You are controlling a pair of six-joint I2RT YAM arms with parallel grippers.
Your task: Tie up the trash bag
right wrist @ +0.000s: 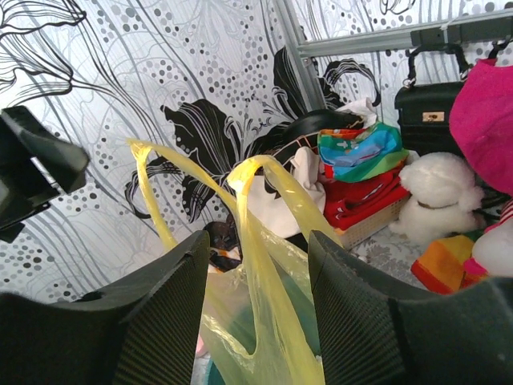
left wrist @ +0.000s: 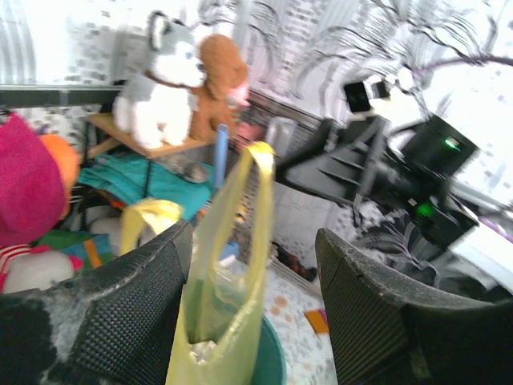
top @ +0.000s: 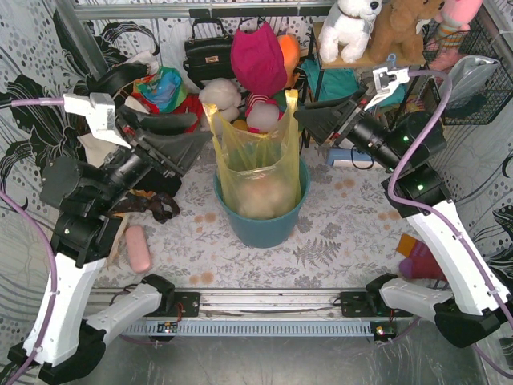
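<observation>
The trash bag [top: 256, 164] is thin yellow plastic and stands inside a teal round bin [top: 260, 227] at the table's middle, with pale crumpled paper showing through it. Its two handle strips stick up, one at the left [top: 213, 114] and one at the right [top: 291, 98]. My left gripper [top: 196, 128] is open beside the left strip; in the left wrist view [left wrist: 250, 241] a yellow strip [left wrist: 256, 200] stands between the fingers. My right gripper [top: 309, 122] is open beside the right strip; in the right wrist view [right wrist: 258, 241] a strip [right wrist: 268, 208] rises between its fingers.
Plush toys [top: 258, 60], a black handbag [top: 207, 52] and folded cloth crowd the back behind the bin. A pink oblong thing [top: 139, 249] and a dark strap [top: 156, 207] lie at the left. Orange and magenta things [top: 417, 257] lie at the right. A wire basket [top: 473, 80] hangs at the far right.
</observation>
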